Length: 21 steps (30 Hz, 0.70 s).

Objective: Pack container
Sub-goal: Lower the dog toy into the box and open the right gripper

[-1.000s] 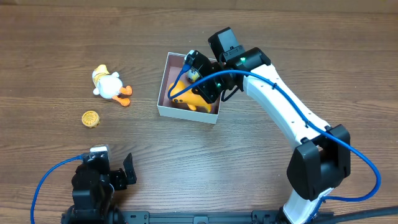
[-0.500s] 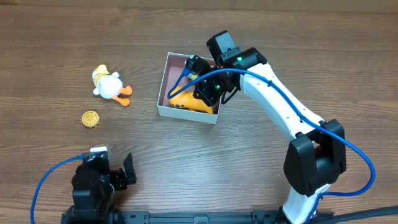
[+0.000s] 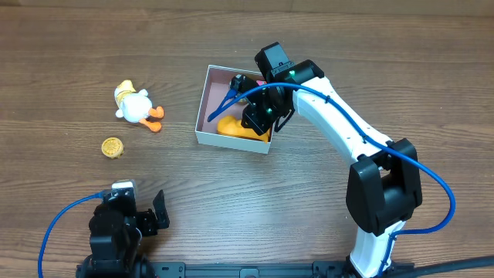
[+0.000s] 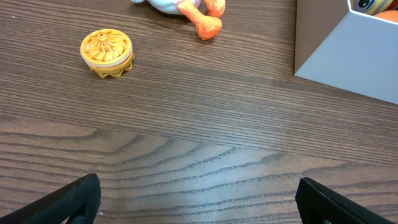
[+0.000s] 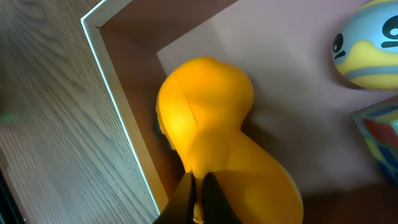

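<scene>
White-walled and pink inside, the container (image 3: 231, 141) sits just above the middle of the overhead view on the wooden bench (image 3: 77, 46). The right claw (image 5: 199, 200) reaches into it, fingers almost together, pinching a yellow toy (image 5: 205, 112) lying against the wall. The left claw (image 4: 199, 202) hangs spread wide at lower left. A duck (image 3: 135, 106) and a gold disc (image 3: 113, 147) lie left, well apart from the container.

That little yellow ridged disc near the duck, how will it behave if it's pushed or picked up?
The yellow ridged disc lies flat, so a push would probably slide it, not roll it. It looks small and low: likely light, but offering the left end effector little side to pinch. The ridged rim may help grip.
</scene>
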Motion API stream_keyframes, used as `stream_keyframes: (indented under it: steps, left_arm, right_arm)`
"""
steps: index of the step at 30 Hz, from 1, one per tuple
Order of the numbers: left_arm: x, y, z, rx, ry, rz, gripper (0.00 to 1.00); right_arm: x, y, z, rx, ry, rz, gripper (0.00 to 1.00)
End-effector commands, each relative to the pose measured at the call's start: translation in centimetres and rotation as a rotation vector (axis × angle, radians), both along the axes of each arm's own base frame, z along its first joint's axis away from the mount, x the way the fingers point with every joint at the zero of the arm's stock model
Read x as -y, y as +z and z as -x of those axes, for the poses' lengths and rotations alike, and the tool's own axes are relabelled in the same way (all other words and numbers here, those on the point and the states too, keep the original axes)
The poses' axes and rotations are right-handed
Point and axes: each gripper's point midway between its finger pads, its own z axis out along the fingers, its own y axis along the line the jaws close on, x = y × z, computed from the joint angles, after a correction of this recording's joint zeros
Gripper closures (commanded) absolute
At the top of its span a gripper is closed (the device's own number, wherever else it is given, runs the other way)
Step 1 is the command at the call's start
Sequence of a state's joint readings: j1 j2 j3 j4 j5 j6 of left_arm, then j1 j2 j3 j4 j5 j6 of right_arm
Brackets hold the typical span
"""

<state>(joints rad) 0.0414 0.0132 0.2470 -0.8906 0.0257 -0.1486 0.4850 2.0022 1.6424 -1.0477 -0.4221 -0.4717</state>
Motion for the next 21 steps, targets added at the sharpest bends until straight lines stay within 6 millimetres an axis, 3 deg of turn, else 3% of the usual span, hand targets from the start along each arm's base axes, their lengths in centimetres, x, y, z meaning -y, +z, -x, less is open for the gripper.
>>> stream_keyframes:
  steps: [1, 2, 3, 5, 15, 17, 21]
  left_arm:
    - [-0.1, 0.0, -0.1, 0.003, -0.006, -0.019, 0.0]
    - [-0.1, 0.0, -0.1, 0.003, -0.006, -0.019, 0.0]
    - [-0.1, 0.0, -0.1, 0.003, -0.006, -0.019, 0.0]
    - [-0.1, 0.0, -0.1, 0.003, -0.006, -0.019, 0.0]
    - [-0.1, 0.0, -0.1, 0.003, -0.006, -0.019, 0.0]
    - [-0.1, 0.0, -0.1, 0.003, -0.006, -0.019, 0.0]
    - [-0.1, 0.0, -0.1, 0.003, -0.006, -0.019, 0.0]
  right_arm:
    - [-0.2, 0.0, 0.1, -0.015, 0.002, -0.02, 0.96]
    - [-0.2, 0.0, 0.1, -0.015, 0.002, -0.019, 0.81]
    - [-0.2, 0.0, 0.1, -0.015, 0.002, -0.019, 0.59]
    - [-0.2, 0.0, 0.1, -0.015, 0.002, -0.019, 0.42]
    - [-0.4, 0.4, -0.2, 0.002, 0.002, -0.028, 0.32]
    - [-0.7, 1.8, -0.9, 0.024, -0.002, -0.041, 0.3]
    - [-1.6, 8.8, -3.3, 0.153, -0.013, -0.088, 0.22]
